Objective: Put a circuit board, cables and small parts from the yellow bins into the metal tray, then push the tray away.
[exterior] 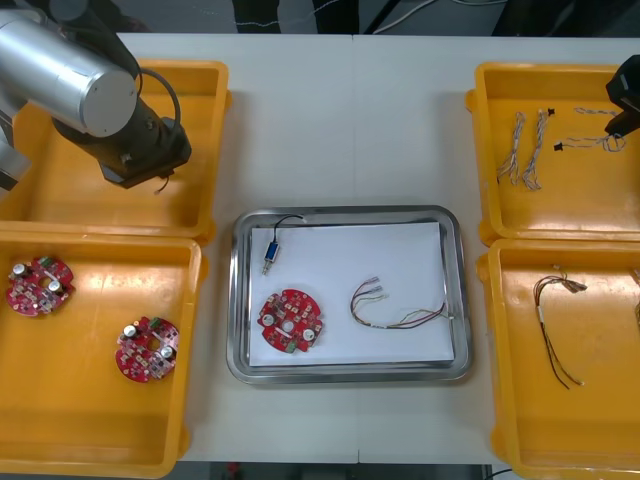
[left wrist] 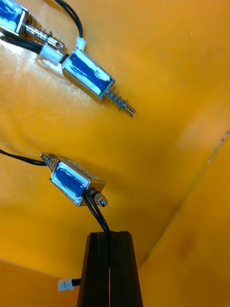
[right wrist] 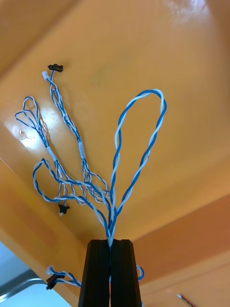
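My right jaws are clamped shut on a blue-white cable (right wrist: 116, 158) in the far right bin (exterior: 570, 200). My left jaws pinch the black lead (left wrist: 96, 213) of a metal part (left wrist: 72, 178) in the far left bin (exterior: 60, 195). The tray (exterior: 458, 290) sits between the bins on the counter (exterior: 330, 120), with a board (exterior: 291, 322) inside.

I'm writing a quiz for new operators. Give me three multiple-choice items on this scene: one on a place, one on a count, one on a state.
1. Where is the right gripper?
A. left near bin
B. right far bin
C. left far bin

2. How many boards lie in the tray?
A. one
B. two
C. three

3. The left gripper is:
A. open
B. shut on nothing
C. shut on a black cable

Key:
1. B, it pinches a blue-white cable above that bin's floor.
2. A, a single red one lies there.
3. C, the cable runs into its closed tips.
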